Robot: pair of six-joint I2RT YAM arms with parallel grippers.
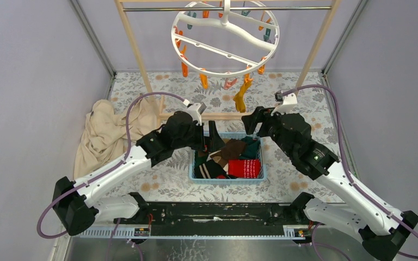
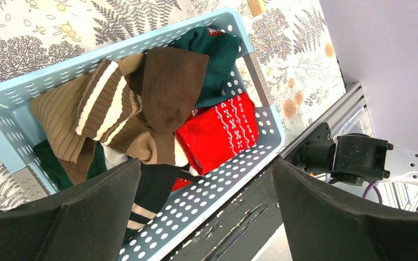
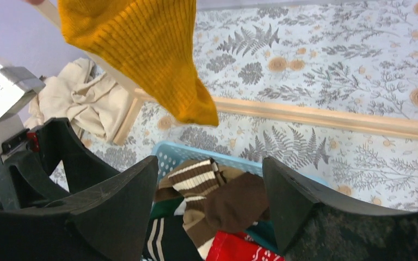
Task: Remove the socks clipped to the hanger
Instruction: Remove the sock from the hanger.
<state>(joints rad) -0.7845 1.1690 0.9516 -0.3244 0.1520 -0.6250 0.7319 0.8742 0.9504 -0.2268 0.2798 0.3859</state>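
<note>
The mustard sock (image 3: 141,60) is hanging clipped to the hanger (image 1: 227,22) over the table's far edge; other socks (image 2: 168,81) are lying in the basket (image 2: 223,185). The right gripper (image 3: 209,163) is gaping empty just below it, and the left gripper (image 2: 206,163) is gaping empty over the basket. A toe-only pinch risks slipping, but the rack rail (image 3: 315,117) is well clear.
</note>
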